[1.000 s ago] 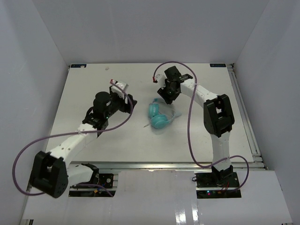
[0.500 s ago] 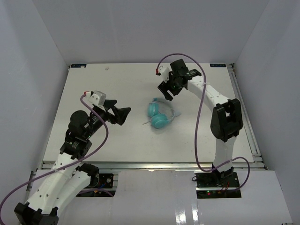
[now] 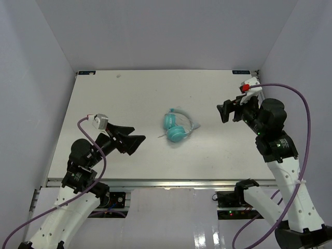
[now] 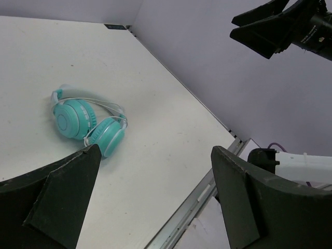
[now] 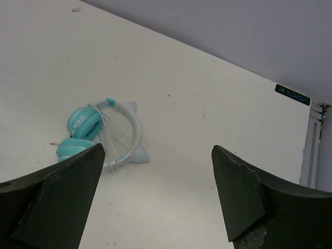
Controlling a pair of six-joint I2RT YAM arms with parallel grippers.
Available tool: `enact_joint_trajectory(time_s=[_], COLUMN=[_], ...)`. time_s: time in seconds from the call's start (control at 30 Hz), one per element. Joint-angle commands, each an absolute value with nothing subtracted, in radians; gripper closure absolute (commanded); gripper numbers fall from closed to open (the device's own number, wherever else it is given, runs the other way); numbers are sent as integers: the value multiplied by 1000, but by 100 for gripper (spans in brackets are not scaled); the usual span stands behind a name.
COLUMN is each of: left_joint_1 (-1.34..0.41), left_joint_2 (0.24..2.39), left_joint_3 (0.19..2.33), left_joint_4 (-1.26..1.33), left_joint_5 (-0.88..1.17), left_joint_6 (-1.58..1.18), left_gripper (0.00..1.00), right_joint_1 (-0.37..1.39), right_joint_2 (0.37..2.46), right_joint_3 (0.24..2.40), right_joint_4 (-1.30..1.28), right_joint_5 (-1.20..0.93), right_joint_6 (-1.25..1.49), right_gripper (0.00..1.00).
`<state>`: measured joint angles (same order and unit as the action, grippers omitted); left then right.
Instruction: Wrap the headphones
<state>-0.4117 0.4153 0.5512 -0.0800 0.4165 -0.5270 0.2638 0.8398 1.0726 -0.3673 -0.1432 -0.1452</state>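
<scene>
White desk (image 3: 104, 104), matte, lightly scuffed. One dark speck (image 3: 119, 75) near its far-left corner. Pale lilac-grey walls (image 3: 166, 31) close in the left, far and right sides. Metal rail (image 3: 171, 182) runs along the near edge, second rail (image 3: 271, 124) down the right edge. Dark label (image 5: 292, 94) at the far-right corner, teal lettering unreadable.

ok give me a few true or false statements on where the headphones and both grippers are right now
1. The headphones lie on the table, with neither gripper touching them. True.
2. The left gripper is shut on the headphones. False: its jaws are wide open and it is off to the side of them.
3. The right gripper is open. True.
4. The headphones sit in the far left corner of the table. False: they lie near its middle, between the two grippers.
</scene>
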Motion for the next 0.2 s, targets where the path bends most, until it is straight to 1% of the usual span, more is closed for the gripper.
enact_joint_trajectory(time_s=[0.0, 0.17], left_joint_1=[-410, -410], left_joint_2=[404, 391], left_joint_3=[571, 575], left_joint_4=[-125, -142], left_joint_5=[461, 468], left_joint_6=[-558, -552], left_gripper=[2, 2], right_joint_1=[264, 264], right_joint_2=[774, 739], right_joint_3=[998, 954], right_joint_4=[-335, -328], right_joint_5=[-55, -27], right_joint_6=[-48, -49], right_gripper=[10, 10])
